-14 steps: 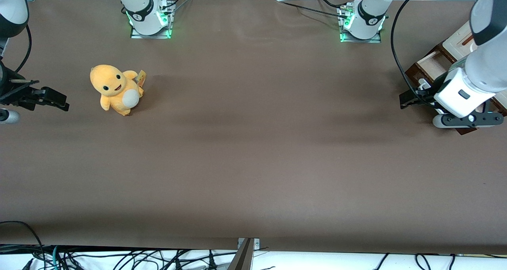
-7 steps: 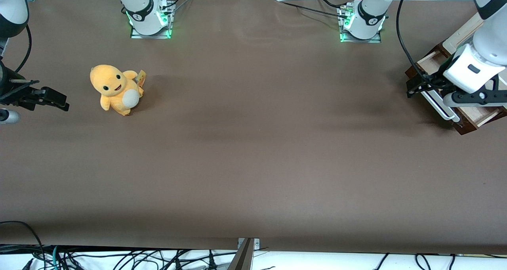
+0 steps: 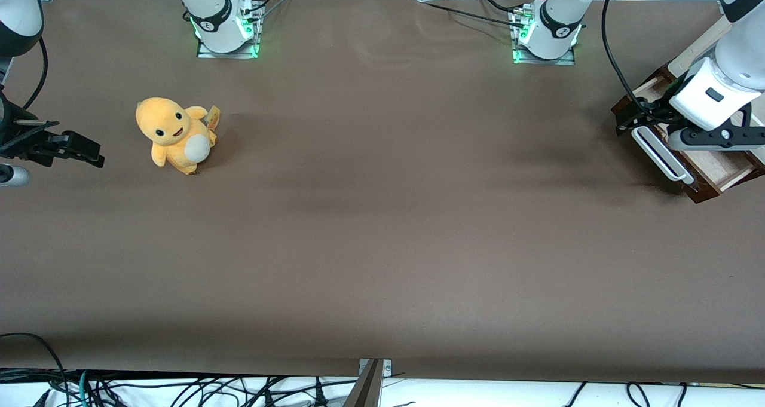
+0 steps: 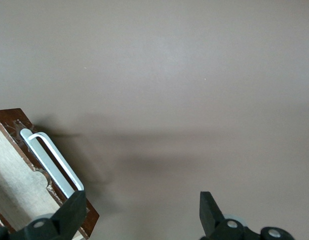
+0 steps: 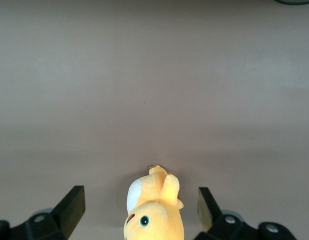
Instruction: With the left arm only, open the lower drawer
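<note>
The lower drawer (image 3: 724, 167) stands pulled out of its cabinet at the working arm's end of the table, its pale wood inside showing. Its long white bar handle (image 3: 660, 153) runs along the dark brown front. The left arm (image 3: 714, 99) hangs over the drawer. Its black gripper (image 3: 626, 122) is above the handle's end farthest from the front camera. In the left wrist view the gripper (image 4: 142, 202) is open with only bare table between its fingers. The drawer (image 4: 14, 182) and handle (image 4: 52, 162) lie beside one fingertip (image 4: 74, 205), apart from it.
The cream top of the cabinet (image 3: 698, 47) shows beside the arm's wrist. A yellow plush toy (image 3: 175, 135) sits toward the parked arm's end of the table. Two arm bases (image 3: 226, 27) (image 3: 547, 30) stand along the table edge farthest from the front camera.
The left arm's wrist has moved farther from the front camera, uncovering the white handle. The drawer has stayed in place.
</note>
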Controlling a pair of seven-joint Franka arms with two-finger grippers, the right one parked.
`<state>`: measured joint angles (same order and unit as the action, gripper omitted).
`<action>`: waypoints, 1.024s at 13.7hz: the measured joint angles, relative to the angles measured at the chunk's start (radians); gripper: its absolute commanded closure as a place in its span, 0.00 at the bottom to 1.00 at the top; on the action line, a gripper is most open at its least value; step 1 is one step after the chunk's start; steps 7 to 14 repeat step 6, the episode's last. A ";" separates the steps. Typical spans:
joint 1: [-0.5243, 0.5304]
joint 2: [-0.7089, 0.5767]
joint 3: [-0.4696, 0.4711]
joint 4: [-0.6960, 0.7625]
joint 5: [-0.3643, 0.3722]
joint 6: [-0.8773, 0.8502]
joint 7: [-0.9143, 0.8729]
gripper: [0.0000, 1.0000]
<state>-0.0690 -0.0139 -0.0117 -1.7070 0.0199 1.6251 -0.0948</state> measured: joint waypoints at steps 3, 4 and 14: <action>-0.001 0.000 0.000 0.004 0.000 0.000 0.001 0.00; -0.001 0.000 0.000 0.005 0.000 0.000 0.002 0.00; -0.001 0.000 0.000 0.005 0.000 0.000 0.003 0.00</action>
